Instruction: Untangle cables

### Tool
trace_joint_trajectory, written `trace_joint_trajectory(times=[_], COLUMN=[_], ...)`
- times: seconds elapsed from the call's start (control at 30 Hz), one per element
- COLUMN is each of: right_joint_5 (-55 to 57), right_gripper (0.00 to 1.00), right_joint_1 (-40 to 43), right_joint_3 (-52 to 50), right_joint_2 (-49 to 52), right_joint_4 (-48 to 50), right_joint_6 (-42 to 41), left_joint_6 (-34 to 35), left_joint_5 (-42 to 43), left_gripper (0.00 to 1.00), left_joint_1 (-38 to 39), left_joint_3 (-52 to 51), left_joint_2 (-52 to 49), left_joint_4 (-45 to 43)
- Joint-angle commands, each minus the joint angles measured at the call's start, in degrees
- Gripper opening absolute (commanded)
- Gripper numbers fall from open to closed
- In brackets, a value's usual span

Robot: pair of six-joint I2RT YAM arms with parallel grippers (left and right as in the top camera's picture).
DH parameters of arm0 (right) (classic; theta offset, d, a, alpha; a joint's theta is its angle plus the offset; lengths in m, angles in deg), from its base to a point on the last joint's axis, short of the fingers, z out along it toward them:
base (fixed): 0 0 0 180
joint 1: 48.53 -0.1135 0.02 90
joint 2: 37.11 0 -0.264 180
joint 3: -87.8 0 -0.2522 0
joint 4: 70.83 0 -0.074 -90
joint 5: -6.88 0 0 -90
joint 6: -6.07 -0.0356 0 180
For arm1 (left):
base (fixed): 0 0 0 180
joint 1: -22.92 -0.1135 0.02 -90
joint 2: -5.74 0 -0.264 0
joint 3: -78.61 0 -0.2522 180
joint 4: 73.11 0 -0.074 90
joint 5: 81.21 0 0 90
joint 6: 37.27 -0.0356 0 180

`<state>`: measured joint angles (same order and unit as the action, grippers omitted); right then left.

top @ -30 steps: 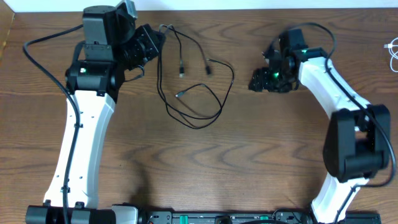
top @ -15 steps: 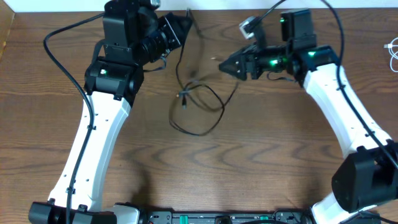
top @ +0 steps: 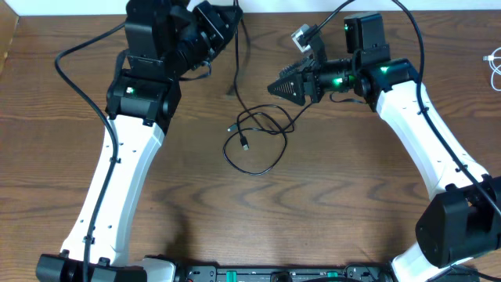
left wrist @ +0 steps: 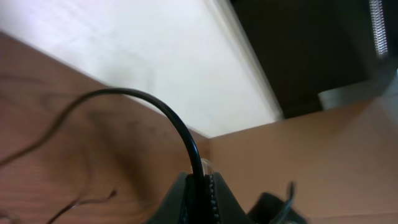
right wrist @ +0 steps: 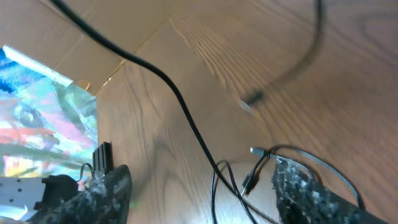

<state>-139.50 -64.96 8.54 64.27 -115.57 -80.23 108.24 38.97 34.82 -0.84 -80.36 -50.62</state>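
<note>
Thin black cables [top: 254, 141] lie in a loose tangle of loops mid-table, a small plug [top: 245, 145] showing inside. My left gripper [top: 227, 17] is raised at the table's back edge, shut on one black strand [top: 237, 63] that hangs down to the tangle. In the left wrist view the jaws [left wrist: 200, 193] pinch that cable [left wrist: 168, 112], which arcs up and left. My right gripper [top: 275, 88] hovers just right of the hanging strand, open. In the right wrist view its fingers [right wrist: 102, 193] stand wide apart over cable loops and a plug [right wrist: 249, 183]. A white cable [top: 493, 66] lies at the far right edge.
Thick black arm cables loop over both arms, such as the left one [top: 78, 47]. A pale wall [left wrist: 155, 62] runs behind the table's back edge. A cardboard box with a colourful print [right wrist: 37, 124] shows at the left of the right wrist view.
Both arms swung in toward the middle. My left gripper lifted one strand up to the back edge, and the tangle drew together and shifted right. My right gripper edged left and higher.
</note>
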Motion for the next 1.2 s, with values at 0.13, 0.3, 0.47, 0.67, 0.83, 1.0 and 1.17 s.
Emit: trace_joint_trajectory(times=[0.13,0.3,0.47,0.67,0.83,1.0,1.17], right_joint_5=[-7.5,-10.1,-9.3,-8.2,-6.1,0.1,3.6], right_gripper=[0.77,0.78,0.65,0.01,0.01,0.01,0.01], right_joint_1=[-3.0,-5.5,-7.4,-7.2,-3.9,0.2,5.7], right_joint_3=[-0.1,-0.1,-0.1,-0.1,-0.1,0.5,5.4], right_joint_2=[2.8,5.5,8.7,10.3,8.1,2.6,-2.1], right_joint_4=[5.3,11.1,18.9,24.0,24.0,22.5,22.6], right_joint_6=[6.7,6.7,4.0,-4.8,-14.3,-18.7,-28.8], left_joint_6=[12.0,15.8,16.6,15.0,0.2,-9.5,-19.9], left_joint_5=[2.5,3.5,4.8,5.2,4.8,-0.3,-1.1], left_gripper=[0.07,0.07,0.08,0.08,0.24,0.42,0.56], left_joint_1=[-0.1,-0.1,-0.1,-0.2,-1.2,-1.3,-1.3], left_joint_3=[0.4,0.4,0.4,0.4,0.4,0.4,0.4], left_joint_2=[1.2,1.2,1.2,1.1,1.1,1.1,1.1], left_joint_4=[-9.1,-11.6,-11.9,-11.5,-7.6,5.4,15.0])
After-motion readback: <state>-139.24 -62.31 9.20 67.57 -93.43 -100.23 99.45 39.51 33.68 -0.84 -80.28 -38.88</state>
